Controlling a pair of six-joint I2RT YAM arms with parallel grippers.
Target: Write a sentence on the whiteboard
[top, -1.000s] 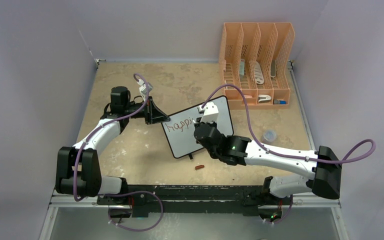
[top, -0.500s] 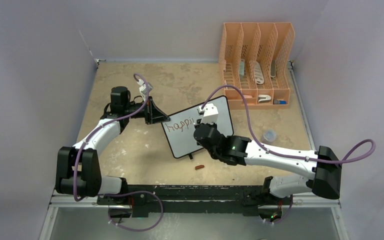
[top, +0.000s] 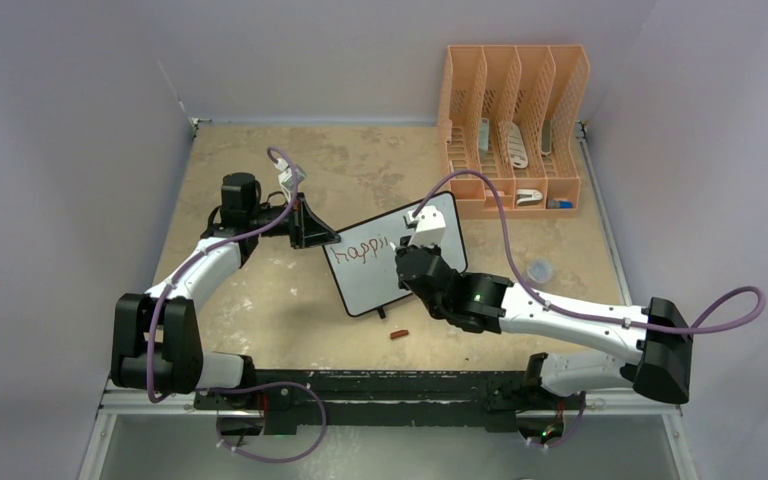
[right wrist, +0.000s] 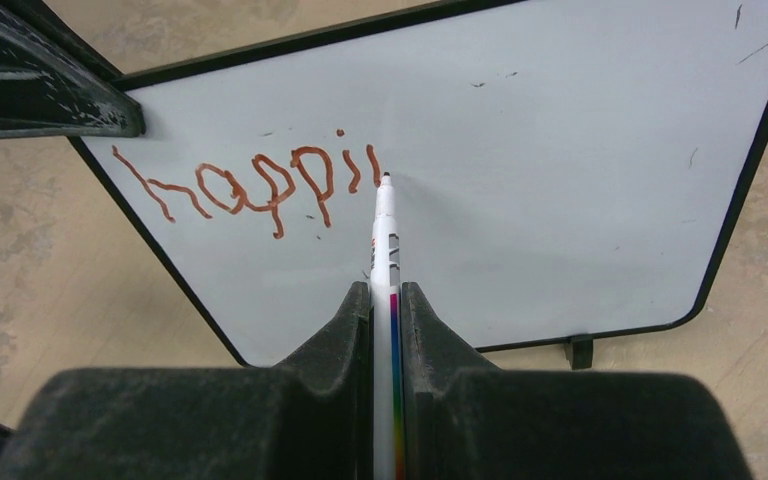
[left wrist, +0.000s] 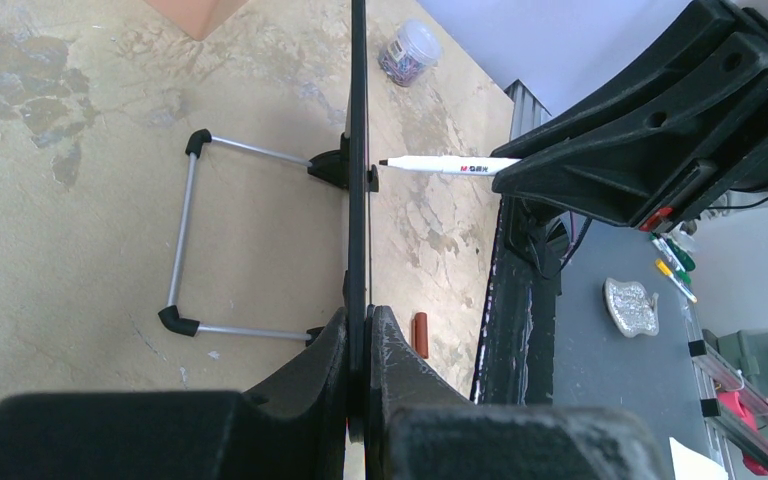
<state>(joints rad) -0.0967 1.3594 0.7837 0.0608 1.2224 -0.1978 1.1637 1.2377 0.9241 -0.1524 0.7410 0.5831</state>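
Between the jaws of the right claw [right wrist: 385,292], clamped tight, I've got a white marker [right wrist: 383,225]. Its tip is a little off the whiteboard [right wrist: 580,150] just past the red-brown lettering [right wrist: 250,185], which reads "happi" plus one stroke. Opposite, the left claw [left wrist: 358,325] is pinched on the board's edge, bracing it against pen pressure, I judge. It stands mid-table [top: 260,180] on its wire foot [left wrist: 185,240]. Most of the sentence is unwritten.

The right gripper [right wrist: 385,296] has carried the marker [right wrist: 384,235] slightly right along the whiteboard [right wrist: 560,150], past the last letter.
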